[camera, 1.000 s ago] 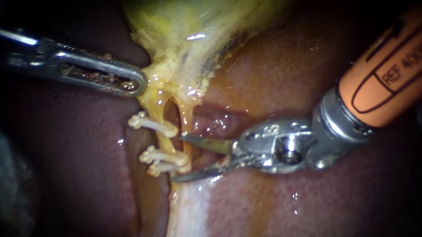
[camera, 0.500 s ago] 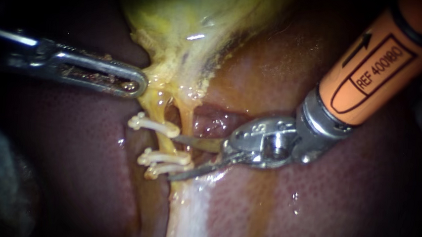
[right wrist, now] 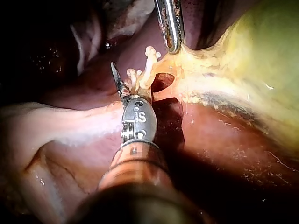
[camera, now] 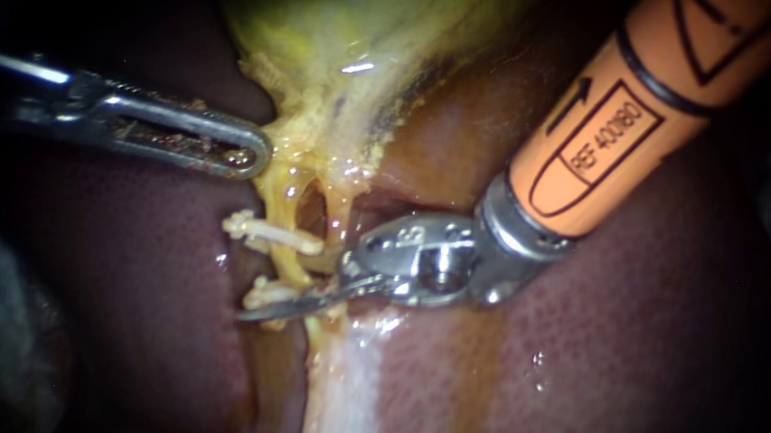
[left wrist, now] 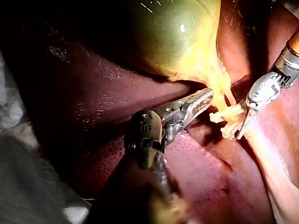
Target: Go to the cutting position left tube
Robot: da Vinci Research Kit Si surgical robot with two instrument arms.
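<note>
Yellow-green gallbladder (camera: 354, 24) fills 12 o'clock of the endoscope view, lying on dark red liver (camera: 125, 316). From its neck two yellow tubes run side by side toward 6 o'clock: the left tube (camera: 285, 253) at centre, and the right tube (camera: 342, 215) just beside it at its 3 o'clock. White clips cross the left tube, an upper clip (camera: 262, 231) and lower clips (camera: 264, 294) close beneath it. Left instrument (camera: 247, 154) enters from 9 o'clock. Its jaws lie closed on the edge of the gallbladder neck, which tents toward them. Right instrument (camera: 276, 289), orange-shafted, enters from 2 o'clock, and its jaws are two thin blades. They stand apart with a clear gap. The upper jaw lies just under the upper clip. The lower jaw runs across the lower clips, its tip beyond them toward 8 o'clock. The left tube passes through the gap, and nothing is gripped. In the right wrist view one blade projects beside the clips and the other is hidden.
</note>
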